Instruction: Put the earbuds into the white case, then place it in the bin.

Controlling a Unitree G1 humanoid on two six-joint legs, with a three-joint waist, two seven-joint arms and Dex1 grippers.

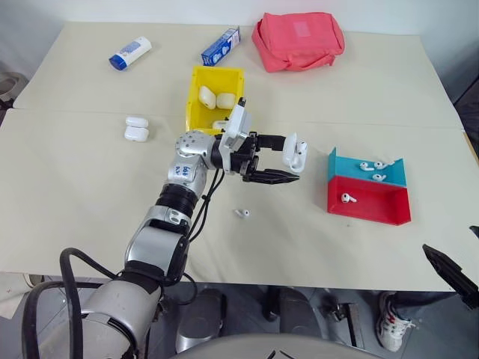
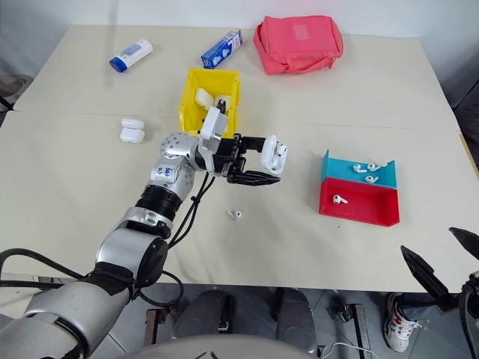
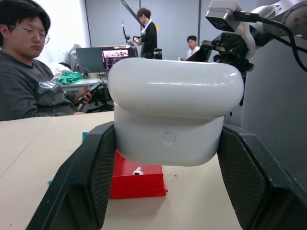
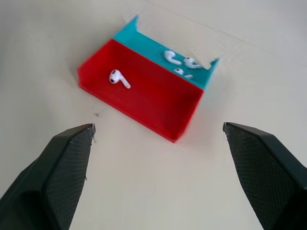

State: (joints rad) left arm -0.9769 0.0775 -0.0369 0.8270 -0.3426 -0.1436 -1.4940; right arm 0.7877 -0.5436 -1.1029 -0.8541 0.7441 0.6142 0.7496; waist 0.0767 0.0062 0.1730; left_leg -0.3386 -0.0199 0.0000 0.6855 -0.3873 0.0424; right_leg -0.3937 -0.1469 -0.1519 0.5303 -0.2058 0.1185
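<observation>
We're holding the case up, earbuds waiting

Left gripper is clamping the white case above the table, beside the red and teal tray; right gripper, spread wide and empty, should be pinching one tray earbud by its stem.

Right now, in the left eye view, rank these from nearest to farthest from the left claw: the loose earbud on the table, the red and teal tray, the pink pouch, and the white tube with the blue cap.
1. Loose earbud, on the table just below the left claw.
2. Red and teal tray, to its right.
3. Pink pouch, at the far edge.
4. White tube, far left corner.
</observation>
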